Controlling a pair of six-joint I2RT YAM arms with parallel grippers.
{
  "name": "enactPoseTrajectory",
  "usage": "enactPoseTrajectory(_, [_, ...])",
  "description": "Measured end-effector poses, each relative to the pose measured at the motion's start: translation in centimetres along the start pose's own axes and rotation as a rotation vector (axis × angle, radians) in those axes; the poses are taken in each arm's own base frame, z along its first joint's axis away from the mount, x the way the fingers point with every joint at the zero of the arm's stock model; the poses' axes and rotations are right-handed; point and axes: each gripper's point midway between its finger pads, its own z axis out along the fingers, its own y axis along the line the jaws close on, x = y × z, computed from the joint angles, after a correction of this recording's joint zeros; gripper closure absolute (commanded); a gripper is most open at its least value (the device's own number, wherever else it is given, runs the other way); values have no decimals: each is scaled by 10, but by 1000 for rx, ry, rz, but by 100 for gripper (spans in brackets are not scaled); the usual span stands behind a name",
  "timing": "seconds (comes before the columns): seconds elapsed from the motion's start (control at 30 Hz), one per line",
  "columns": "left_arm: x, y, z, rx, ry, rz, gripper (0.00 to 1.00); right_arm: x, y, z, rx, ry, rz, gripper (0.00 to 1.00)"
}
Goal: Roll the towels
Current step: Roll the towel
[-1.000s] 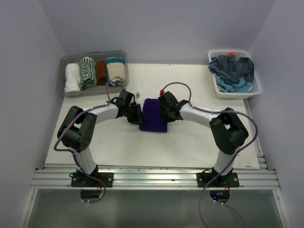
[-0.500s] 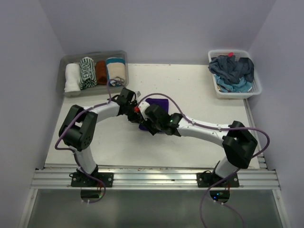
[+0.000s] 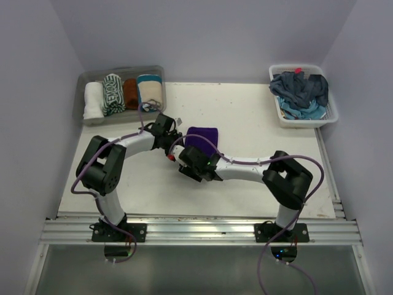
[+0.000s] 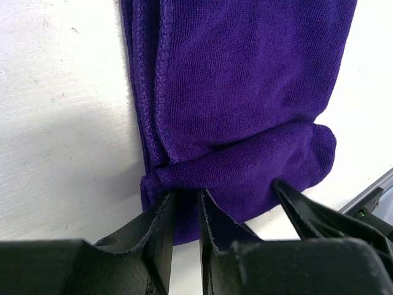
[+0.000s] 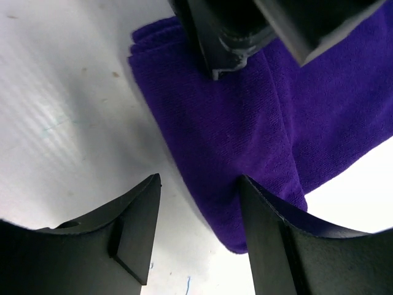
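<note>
Here the purple towel (image 3: 202,135) is deep violet terry, folded into a narrow strip of several layers. In the left wrist view the stitched hems sit stacked along its left edge. At the bottom of that frame the end is turned over into a small fat fold, kind of roll-like. The towel lies flat on the white table (image 3: 258,123), just left of centre in the overhead frame. Its long axis runs roughly up-down there, with the upper end pointing at the back wall and the lower end hidden under the two grippers.

The left gripper (image 4: 184,200) is clamped on the left corner of that turned-over end, fingers nearly together with cloth pinched between them. The right gripper (image 5: 199,181) has its fingers spread wide and grips nothing – it hangs over the towel's edge, one finger above bare table, the other above cloth.

Upper left there's a clear tub (image 3: 123,69) holding four rolled towels (image 3: 113,93). Upper right is a white basket (image 3: 307,123) heaped with loose towels (image 3: 301,89).
</note>
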Motion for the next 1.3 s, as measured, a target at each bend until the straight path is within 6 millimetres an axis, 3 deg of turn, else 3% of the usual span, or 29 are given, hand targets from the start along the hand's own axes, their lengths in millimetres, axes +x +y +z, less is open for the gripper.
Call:
enactPoseTrajectory(0.2, [0, 1, -1, 7, 4, 7, 75, 12, -11, 14, 99, 21, -37, 50])
enactPoseTrajectory(0.27, [0, 1, -1, 9, 5, 9, 75, 10, -13, 15, 120, 8, -37, 58])
enactPoseTrajectory(0.3, [0, 1, -1, 10, 5, 10, 75, 11, -14, 16, 127, 6, -40, 64])
enactPoseTrajectory(0.33, [-1, 1, -1, 11, 5, 10, 74, 11, -15, 16, 136, 4, -43, 78])
enactPoseTrajectory(0.4, [-1, 1, -1, 13, 6, 12, 72, 9, -17, 18, 147, -3, -48, 90])
enactPoseTrajectory(0.43, [-2, 1, -1, 13, 6, 12, 70, 9, -17, 19, 153, -6, -48, 100])
enactPoseTrajectory(0.63, [-11, -1, -6, 11, -3, 33, 44, 7, -17, 20, 153, -11, -41, 100])
enactPoseTrajectory(0.83, [-36, 15, -25, -35, -48, 21, 41, 6, -8, 14, 84, 5, 0, 100])
enactPoseTrajectory(1.07, [-65, 32, -71, -65, -156, -17, 36, -9, 13, -2, -67, 36, 138, 100])
enactPoseTrajectory(1.3, [-71, 33, -110, -83, -252, -21, 27, -24, 24, -10, -288, 55, 414, 100])
